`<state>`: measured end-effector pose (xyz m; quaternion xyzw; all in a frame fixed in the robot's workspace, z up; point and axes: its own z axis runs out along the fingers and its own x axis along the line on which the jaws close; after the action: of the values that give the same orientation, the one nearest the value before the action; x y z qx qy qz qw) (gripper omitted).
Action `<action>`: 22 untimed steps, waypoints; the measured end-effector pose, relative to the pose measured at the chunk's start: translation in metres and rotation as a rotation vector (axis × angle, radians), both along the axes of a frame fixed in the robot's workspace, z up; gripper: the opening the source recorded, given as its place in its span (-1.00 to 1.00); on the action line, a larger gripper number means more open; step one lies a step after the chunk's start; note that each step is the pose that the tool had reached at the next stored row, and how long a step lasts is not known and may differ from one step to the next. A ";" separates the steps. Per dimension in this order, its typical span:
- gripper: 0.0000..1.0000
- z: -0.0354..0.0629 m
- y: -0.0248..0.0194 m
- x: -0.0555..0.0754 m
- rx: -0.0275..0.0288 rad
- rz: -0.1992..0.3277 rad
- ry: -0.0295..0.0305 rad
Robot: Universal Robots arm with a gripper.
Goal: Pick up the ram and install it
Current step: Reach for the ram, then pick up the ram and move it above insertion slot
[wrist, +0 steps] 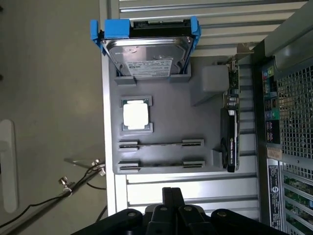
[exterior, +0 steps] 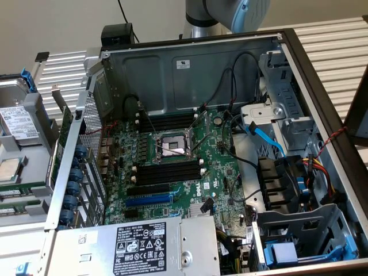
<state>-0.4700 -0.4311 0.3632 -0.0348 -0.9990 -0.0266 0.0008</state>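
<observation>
Two ram sticks stand on edge in the holders of a grey tray (wrist: 161, 112): one ram stick (wrist: 161, 144) and a second ram stick (wrist: 161, 164) beside it. In the exterior view they show as green strips (exterior: 20, 188) at the far left, outside the open computer case. My gripper (wrist: 171, 198) hangs above the ribbed table near the tray's ram end, its black fingers shut with nothing between them. On the motherboard (exterior: 218, 172), black memory slots (exterior: 169, 172) lie on both sides of the CPU socket (exterior: 171, 145).
The tray also carries a hard drive (wrist: 146, 54) in a blue caddy, a CPU chip (wrist: 135, 116) and an expansion card (wrist: 230, 137) on edge. In the case are a blue expansion slot (exterior: 148, 201), a power supply (exterior: 138, 247), loose cables (exterior: 253, 161) and drive cages (exterior: 299, 241).
</observation>
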 end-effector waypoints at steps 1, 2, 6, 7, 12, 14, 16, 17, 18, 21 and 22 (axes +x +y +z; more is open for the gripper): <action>-0.79 0.0000 0.0005 0.000 -0.0001 0.000 0.0002; -0.79 0.0001 0.0011 0.000 -0.0001 0.000 0.0003; -0.79 -0.0001 0.0026 0.000 -0.0001 0.000 0.0001; -0.79 -0.0001 0.0026 0.000 -0.0001 0.001 0.0001; -0.79 0.0000 0.0027 0.000 -0.0001 0.022 0.0002; -0.79 -0.0001 0.0028 0.000 -0.0001 0.059 0.0001; -0.79 -0.0001 0.0027 0.000 -0.0001 0.095 0.0001; -0.79 -0.0001 0.0027 0.000 -0.0001 0.114 0.0001; -0.79 -0.0002 0.0027 0.000 -0.0001 0.132 0.0001; -0.79 -0.0004 0.0027 0.000 -0.0001 0.186 0.0001; -0.79 -0.0004 0.0027 0.000 -0.0001 0.204 0.0001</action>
<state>-0.4703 -0.4284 0.3628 0.0669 -0.9974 -0.0263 0.0036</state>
